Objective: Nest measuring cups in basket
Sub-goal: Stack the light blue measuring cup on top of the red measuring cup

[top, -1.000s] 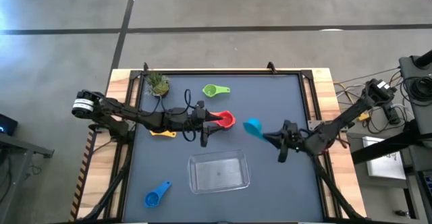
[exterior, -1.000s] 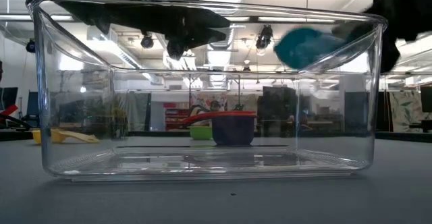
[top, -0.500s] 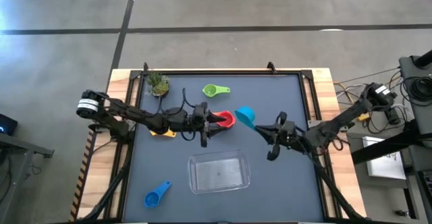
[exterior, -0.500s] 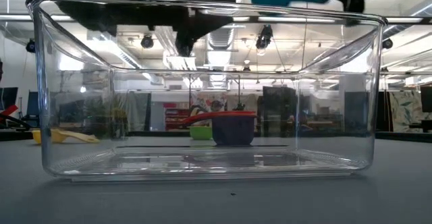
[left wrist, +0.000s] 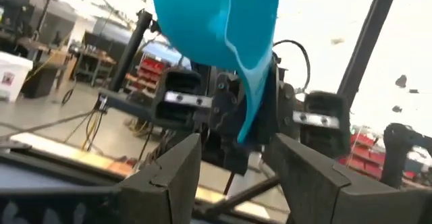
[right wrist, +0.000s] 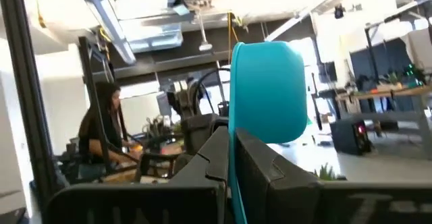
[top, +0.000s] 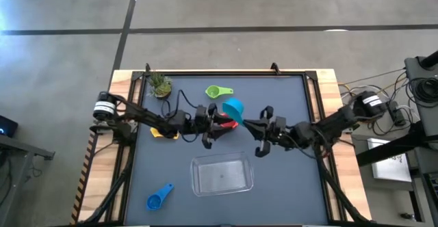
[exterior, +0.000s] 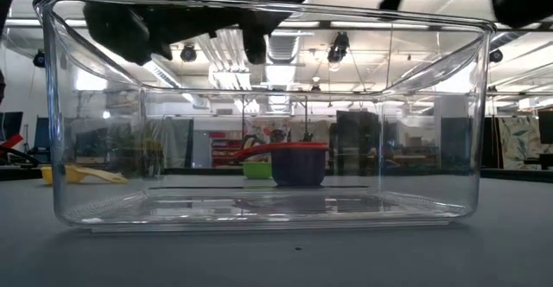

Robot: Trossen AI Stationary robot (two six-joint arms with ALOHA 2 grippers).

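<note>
My right gripper is shut on the teal cup, held high over the table's middle. My left gripper faces it from the left, open and touching nothing. In the left wrist view the left gripper's fingers stand on either side of the teal cup's handle, apart from it. Below them the red cup sits nested in a purple cup on the table. The clear basket lies nearer. On the mat rest the green cup, the yellow cup and the blue cup. My right gripper pinches the teal cup's flat handle between its two fingers. It comes in level from the table's right, and the fingers lie along the handle. The cup is lifted clear, its bowl sticking out past the fingertips toward my left gripper.
A small potted plant stands at the far left corner. The basket's walls fill the low view. Wooden rails edge the mat. Bare mat lies to the basket's right and along the near edge.
My right gripper has carried the teal cup up and toward the table's left, from beside the basket's far right corner to just above the red cup. The cup has risen out of the low view. My left arm has reached slightly toward the right.
</note>
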